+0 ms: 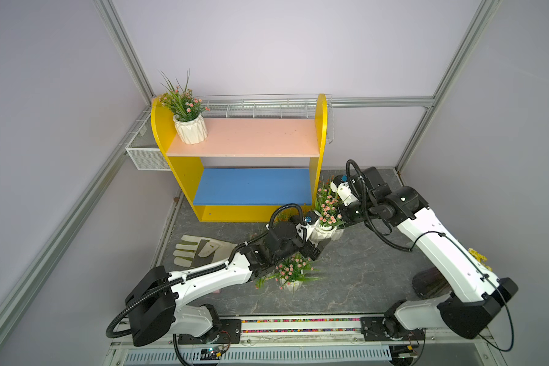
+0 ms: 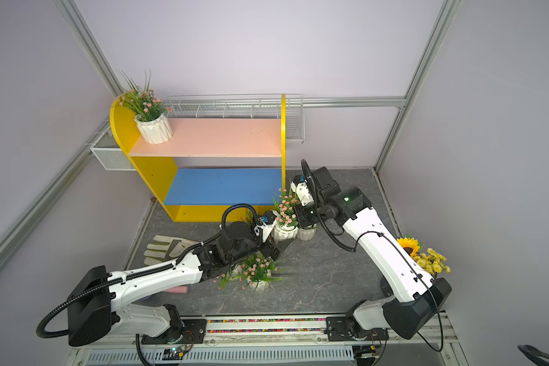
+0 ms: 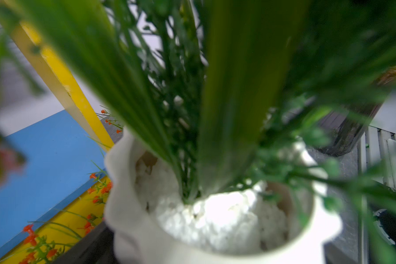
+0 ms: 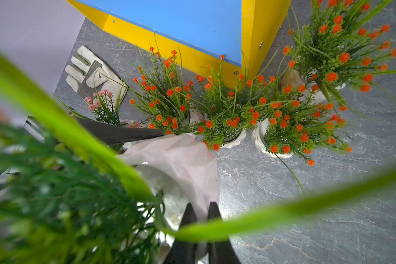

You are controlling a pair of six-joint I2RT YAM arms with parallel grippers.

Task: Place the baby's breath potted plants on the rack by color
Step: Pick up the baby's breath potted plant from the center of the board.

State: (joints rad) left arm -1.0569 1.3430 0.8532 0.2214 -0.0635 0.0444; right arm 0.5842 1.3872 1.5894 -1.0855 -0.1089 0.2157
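We note the pink-flowered pot (image 1: 324, 234) just off the rack's (image 1: 159, 126) right front corner, next to the orange-flowered pots (image 4: 277, 134). The right claw (image 4: 201, 209) pinches its rim wall; the left claw (image 1: 319, 241) gapes wide, close beside it. We judge it light, hard, slick and top-heavy, the sprigs floppy. Better hold: rim or faceted body, never stems.

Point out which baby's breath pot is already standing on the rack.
The pink-blossomed pot at the left end of the rack's pale pink upper board. Every other pot in view is off the rack, down at the grey floor.
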